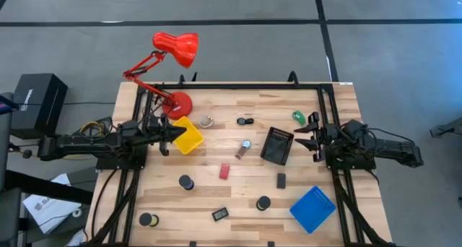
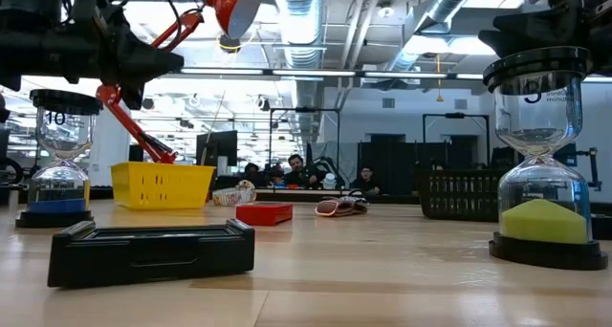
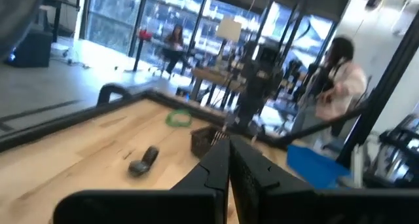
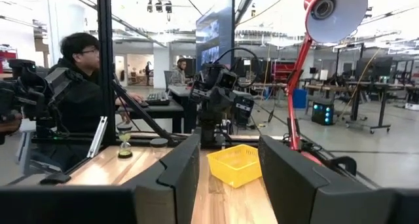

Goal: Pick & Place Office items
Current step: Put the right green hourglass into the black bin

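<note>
Lying scattered across the middle and lower part of the table [image 1: 238, 204] in the high view, the office items are all waiting loose on the wood: a red block [image 1: 224, 171] near the centre, a black-capped sand timer to its left, another sand timer lower right, a small black block [image 1: 281, 180] right of centre, a green piece [image 1: 299, 118] near the upper right edge, and a silvery bit [image 1: 245, 146] in the middle. None is sitting in the yellow tray [image 1: 187, 135], the black tray [image 1: 277, 145] or the blue tray [image 1: 312, 209].

Judging by their look, these pieces are light, stiff and small (the sand timers probably smooth-sided and apt to skate on the wood), so a pinch across the flat sides of a block, or straight across a sand timer's rim, is looking safest; the silvery bit is appearing thin and likely fiddly to get under.

The left arm is reaching in level from the left of the frame, its left claw [image 1: 170, 133] pressed together with nothing in it, hanging just beside the yellow tray near the base of the red lamp [image 1: 175, 48]. The right arm is stretching in from the right, its right claw [image 1: 304, 134] partly spread and empty, pointing toward the black tray between the green piece and the small black block.
</note>
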